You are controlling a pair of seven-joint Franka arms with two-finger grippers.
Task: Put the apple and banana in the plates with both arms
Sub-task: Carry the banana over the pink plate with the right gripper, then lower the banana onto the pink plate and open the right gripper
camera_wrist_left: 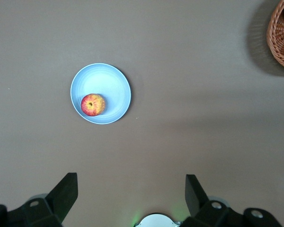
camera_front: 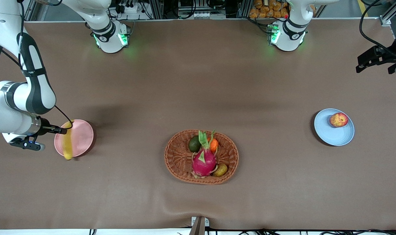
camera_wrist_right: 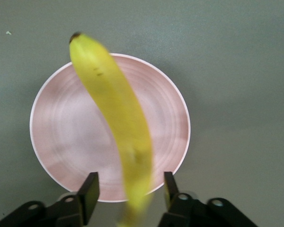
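Note:
The yellow banana (camera_front: 68,143) lies along the side of the pink plate (camera_front: 82,135) toward the right arm's end, its tip over the plate's near rim. My right gripper (camera_front: 61,130) is just above it and open. In the right wrist view the banana (camera_wrist_right: 113,104) runs blurred between the spread fingers of this gripper (camera_wrist_right: 131,182) over the pink plate (camera_wrist_right: 66,137), with gaps on both sides. The red apple (camera_front: 339,119) sits on the blue plate (camera_front: 331,135). My left gripper (camera_front: 364,65) is raised, open and empty at the left arm's end. Its wrist view shows the gripper (camera_wrist_left: 131,182), the apple (camera_wrist_left: 93,104) and the blue plate (camera_wrist_left: 106,82).
A brown wicker basket (camera_front: 178,160) stands mid-table, nearer the front camera, holding a pink dragon fruit (camera_front: 203,161), an avocado (camera_front: 194,144), an orange fruit (camera_front: 213,145) and a brownish fruit (camera_front: 220,170). Its rim shows in the left wrist view (camera_wrist_left: 280,38).

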